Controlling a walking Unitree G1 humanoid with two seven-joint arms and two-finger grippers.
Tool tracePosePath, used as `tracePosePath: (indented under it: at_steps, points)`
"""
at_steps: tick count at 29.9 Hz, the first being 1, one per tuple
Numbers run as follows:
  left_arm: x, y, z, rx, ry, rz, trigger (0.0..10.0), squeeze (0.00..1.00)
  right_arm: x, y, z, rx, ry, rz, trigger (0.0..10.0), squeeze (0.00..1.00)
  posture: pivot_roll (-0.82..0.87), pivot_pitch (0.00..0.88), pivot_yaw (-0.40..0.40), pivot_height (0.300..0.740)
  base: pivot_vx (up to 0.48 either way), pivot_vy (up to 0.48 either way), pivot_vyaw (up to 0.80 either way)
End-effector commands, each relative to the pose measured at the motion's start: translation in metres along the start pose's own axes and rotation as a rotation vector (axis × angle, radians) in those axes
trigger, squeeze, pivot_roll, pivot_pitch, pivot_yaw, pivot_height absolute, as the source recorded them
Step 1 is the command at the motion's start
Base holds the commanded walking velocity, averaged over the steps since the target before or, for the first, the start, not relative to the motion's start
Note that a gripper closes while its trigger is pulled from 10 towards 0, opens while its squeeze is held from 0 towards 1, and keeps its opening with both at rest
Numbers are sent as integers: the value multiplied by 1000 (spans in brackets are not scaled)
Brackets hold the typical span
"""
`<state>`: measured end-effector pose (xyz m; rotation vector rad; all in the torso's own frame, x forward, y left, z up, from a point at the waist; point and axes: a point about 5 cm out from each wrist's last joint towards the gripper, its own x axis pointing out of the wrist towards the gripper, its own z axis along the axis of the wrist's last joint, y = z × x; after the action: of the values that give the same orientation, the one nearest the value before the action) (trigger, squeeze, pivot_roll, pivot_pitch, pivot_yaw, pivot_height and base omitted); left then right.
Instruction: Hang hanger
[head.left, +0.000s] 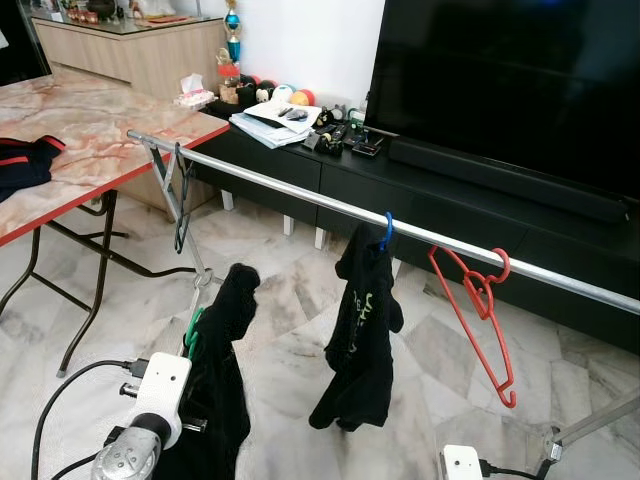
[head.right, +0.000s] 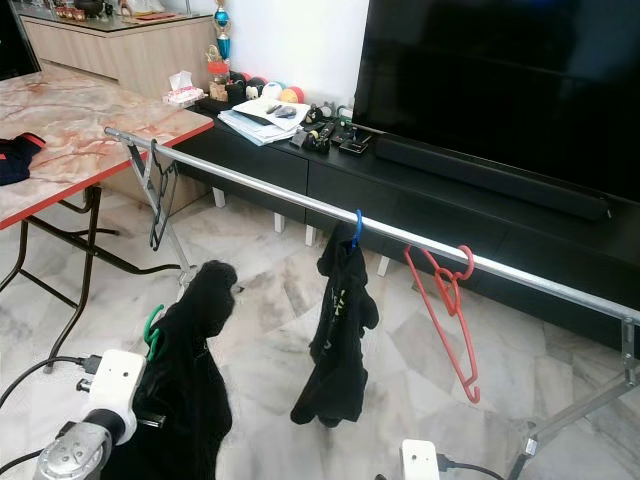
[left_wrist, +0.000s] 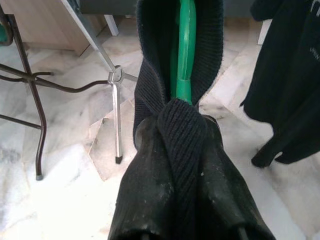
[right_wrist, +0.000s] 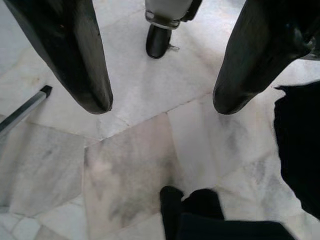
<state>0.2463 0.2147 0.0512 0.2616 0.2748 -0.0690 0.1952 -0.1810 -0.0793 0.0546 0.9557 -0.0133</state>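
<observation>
A green hanger (left_wrist: 186, 45) wrapped in a black knit garment (head.left: 222, 370) is held low, in front of the silver rail (head.left: 300, 196). My left gripper (left_wrist: 177, 122) is shut on the hanger and the cloth, and its white camera housing hides its fingers in the eye views. On the rail hang a blue hanger (head.left: 386, 231) carrying a black shirt (head.left: 360, 335), an empty red hanger (head.left: 482, 300) further right, and a dark hanger (head.left: 180, 200) near the left end. My right gripper (right_wrist: 162, 105) is open over the marble floor with nothing between its fingers.
A marble-topped folding table (head.left: 100, 130) stands to the left with a dark garment (head.left: 22, 165) on it. Behind the rail is a black TV console (head.left: 420, 190) with a large TV (head.left: 510, 70). The rack's legs (head.left: 195, 260) are on the floor, and cables run in the air from my grippers' cameras.
</observation>
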Motion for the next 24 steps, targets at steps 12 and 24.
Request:
tracePosePath:
  at_steps: [12,24]
  points:
    - [2,3,15,28,-48,-23,10000,0,-1,1,-6,34,4,-15,10000,0,222,0,-26,740,242,0,0]
    - [1,5,15,29,-43,-27,10000,0,0,3,-5,27,3,-2,10000,0,230,0,-28,740,332,0,0]
